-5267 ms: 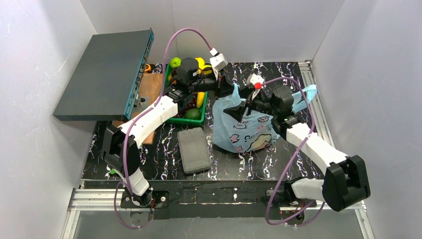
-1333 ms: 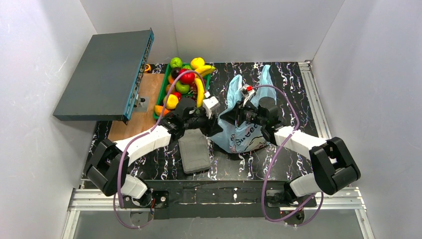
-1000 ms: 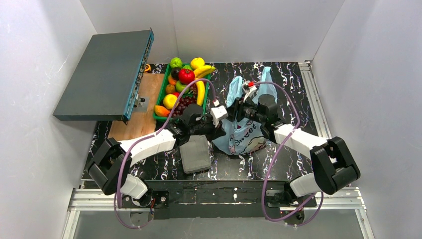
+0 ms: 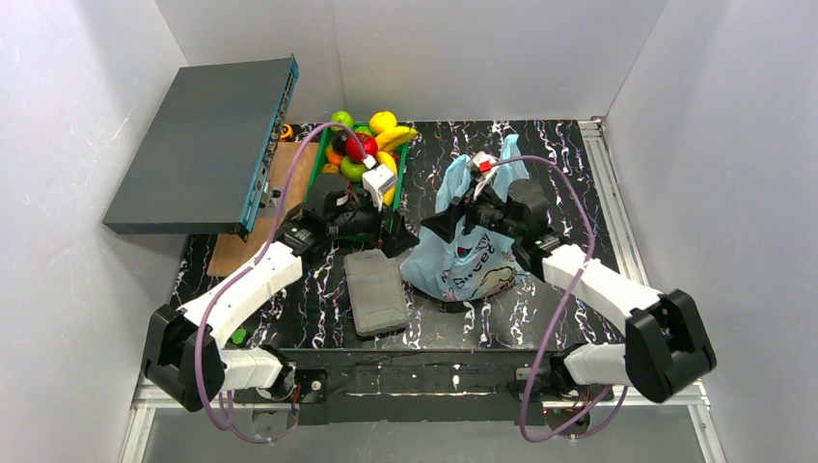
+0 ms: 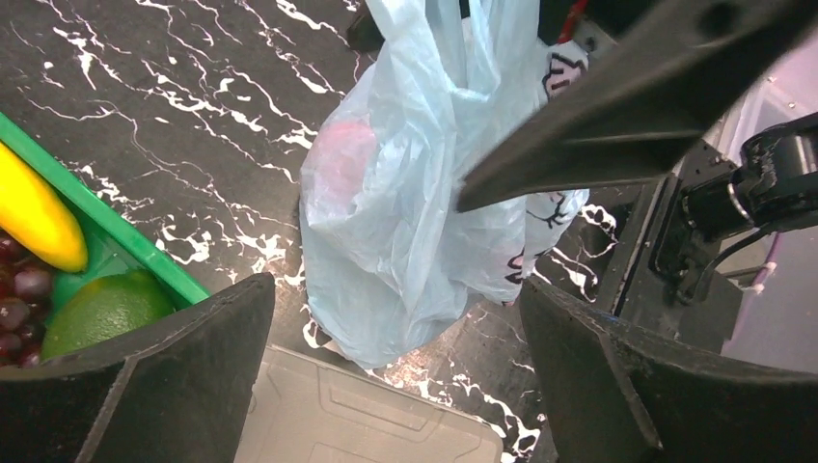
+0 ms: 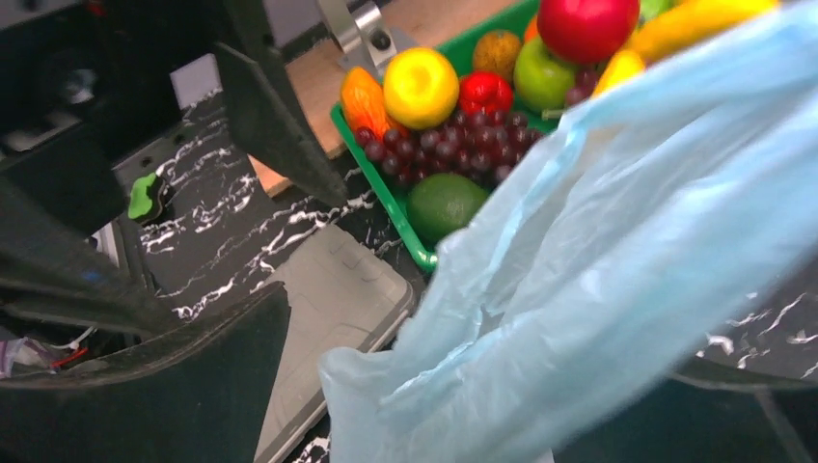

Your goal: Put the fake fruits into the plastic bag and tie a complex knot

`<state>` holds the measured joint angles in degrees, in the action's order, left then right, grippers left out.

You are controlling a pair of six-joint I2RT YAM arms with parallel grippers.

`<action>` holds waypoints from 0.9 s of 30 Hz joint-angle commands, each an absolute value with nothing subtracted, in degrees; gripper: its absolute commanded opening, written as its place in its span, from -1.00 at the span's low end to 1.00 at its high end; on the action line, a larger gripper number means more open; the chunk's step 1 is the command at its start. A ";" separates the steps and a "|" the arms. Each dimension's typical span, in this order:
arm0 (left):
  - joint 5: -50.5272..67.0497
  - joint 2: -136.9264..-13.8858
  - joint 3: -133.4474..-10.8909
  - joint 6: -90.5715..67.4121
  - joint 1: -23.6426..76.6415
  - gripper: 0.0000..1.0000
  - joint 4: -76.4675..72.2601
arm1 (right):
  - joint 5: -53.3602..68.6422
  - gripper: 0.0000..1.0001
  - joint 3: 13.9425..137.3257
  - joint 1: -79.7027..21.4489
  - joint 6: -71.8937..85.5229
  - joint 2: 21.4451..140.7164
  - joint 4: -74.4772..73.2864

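Change: Since a second ago the left arm has drawn back from the bag (image 4: 463,260), and its claw (image 5: 394,289) now sits just left of it, by the near end of the tray (image 5: 135,246). The right arm's elbow has swung further right. The bag keeps its spot.
Left claw: Fingers wide apart with nothing between them. The bag stands just ahead.
Right claw (image 4: 446,223): Fingers wide apart at the bag's upper left. Loose bag plastic lies across the gap, unpinched.
Edges: White walls (image 4: 482,58) close three sides. A metal rail (image 4: 610,183) runs along the right edge of the table (image 4: 579,145). A dark slab (image 4: 207,140) leans at far left.
Open room: There is bare table right of and behind the bag. The grey case (image 4: 376,292) lies just near-left of the bag, and the tray is just far-left.
Bag: Mid-table, thin, crinkly and light blue, with cartoon print on the near side. It stands slumped with both handles (image 4: 511,154) up, loose and untied. A pink-red shape (image 5: 338,159) shows through the plastic.
Fruits (image 4: 362,154): Most are heaped in the tray: banana, lemon, red and green apples, grapes.
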<state>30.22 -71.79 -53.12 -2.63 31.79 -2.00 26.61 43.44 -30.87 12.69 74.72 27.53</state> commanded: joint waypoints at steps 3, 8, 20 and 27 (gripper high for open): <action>33.94 -68.87 -61.23 -1.68 30.52 0.97 6.60 | 25.42 0.97 51.14 -31.05 6.59 64.34 20.20; 36.18 -70.91 -68.26 2.61 30.45 0.96 11.31 | 25.64 0.97 57.90 -30.69 3.01 58.67 8.96; 34.60 -90.63 -102.72 9.72 42.74 0.97 30.62 | 56.68 0.97 68.85 3.36 3.66 52.19 -22.87; 24.54 -104.67 -119.56 9.39 49.52 0.97 35.69 | 66.22 0.97 62.51 15.46 -13.03 55.87 -34.65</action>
